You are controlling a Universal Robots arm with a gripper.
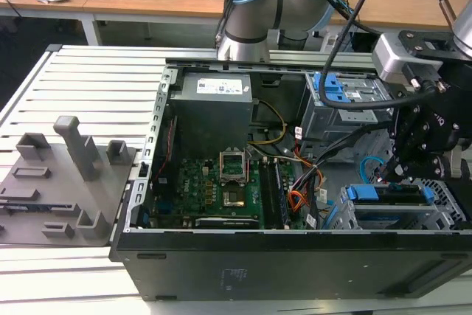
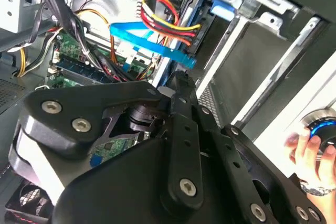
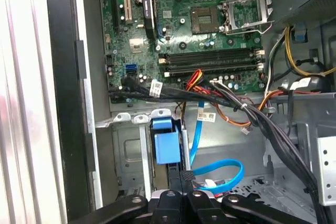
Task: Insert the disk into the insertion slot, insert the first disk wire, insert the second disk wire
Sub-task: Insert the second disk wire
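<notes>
The disk (image 1: pixel 387 195) lies inside the insertion slot (image 1: pixel 446 212), the silver cage at the exterior view's lower right; its blue frame edge shows at the cage mouth. Both wrist views show the frame's blue tab (image 3: pixel 165 145) (image 2: pixel 223 6). A plug with red, yellow and black wires (image 2: pixel 170 24) sits against the disk's end. My gripper (image 1: pixel 402 164) (image 3: pixel 185 176) (image 2: pixel 181 80) hangs just over that end. Its fingers are pressed together at the end of the flat blue wire (image 2: pixel 149 43) (image 3: pixel 223 174), which loops away beside it.
The open computer case holds the motherboard (image 1: pixel 210 189), the power supply (image 1: pixel 214 112) and a grey box with blue latches (image 1: pixel 343 94). Black cable bundles (image 3: pixel 247 111) cross near the cage. A grey fixture plate (image 1: pixel 59 182) lies outside. A hand (image 2: pixel 307 148) rests by a lit knob.
</notes>
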